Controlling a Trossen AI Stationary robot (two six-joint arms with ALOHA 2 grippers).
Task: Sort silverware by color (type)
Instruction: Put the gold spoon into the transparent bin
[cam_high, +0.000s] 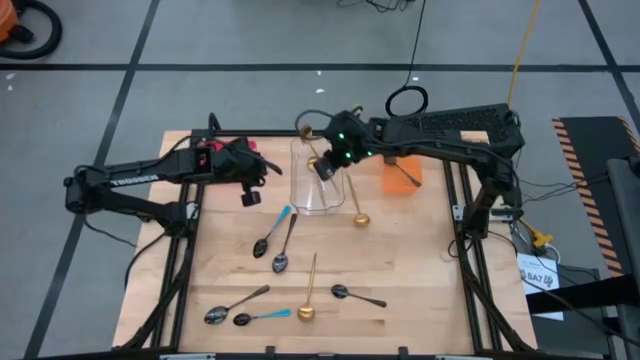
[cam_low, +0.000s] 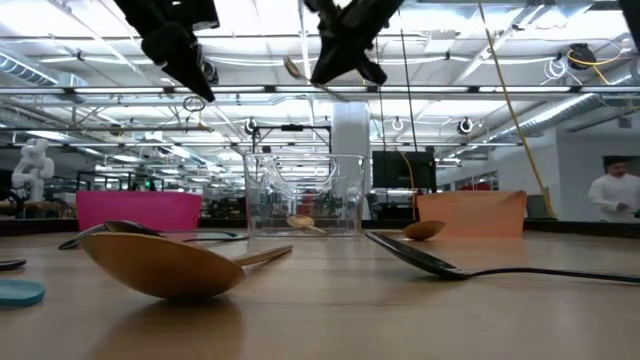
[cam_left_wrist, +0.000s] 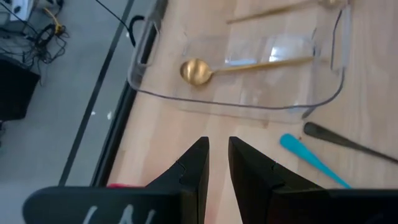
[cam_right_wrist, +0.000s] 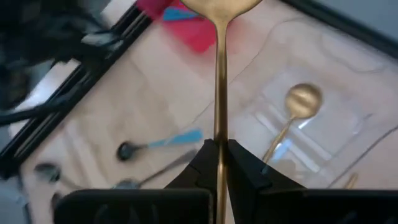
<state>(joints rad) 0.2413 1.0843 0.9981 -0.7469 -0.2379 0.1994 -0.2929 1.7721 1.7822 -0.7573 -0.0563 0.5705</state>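
Observation:
My right gripper (cam_high: 325, 166) hovers over the clear container (cam_high: 318, 188), shut on a gold spoon (cam_right_wrist: 219, 74). One gold spoon (cam_left_wrist: 199, 71) lies inside that container, and another (cam_high: 357, 208) lies on the table at the container's right side. My left gripper (cam_left_wrist: 217, 155) is up by the pink container (cam_high: 212, 154), narrowly open with nothing between its fingers. On the near half of the table lie a gold spoon (cam_high: 309, 292), blue-handled spoons (cam_high: 272, 230) (cam_high: 262, 316) and dark spoons (cam_high: 284, 246) (cam_high: 356, 296) (cam_high: 226, 308). My right gripper pinches the gold spoon's slim handle (cam_right_wrist: 219, 138) between its two fingers. The handle runs on forward in line with the fingers, ending in the bowl (cam_right_wrist: 221, 5). The fingers slant down from the table's right. The spoon is lifted clear, above the clear container.
An orange container (cam_high: 402, 172) with a spoon in it stands at the back right. The pink container lies under my left arm at the back left. The table's black frame (cam_high: 462, 200) borders the wood on both sides. Bare wood lies right of the near spoons.

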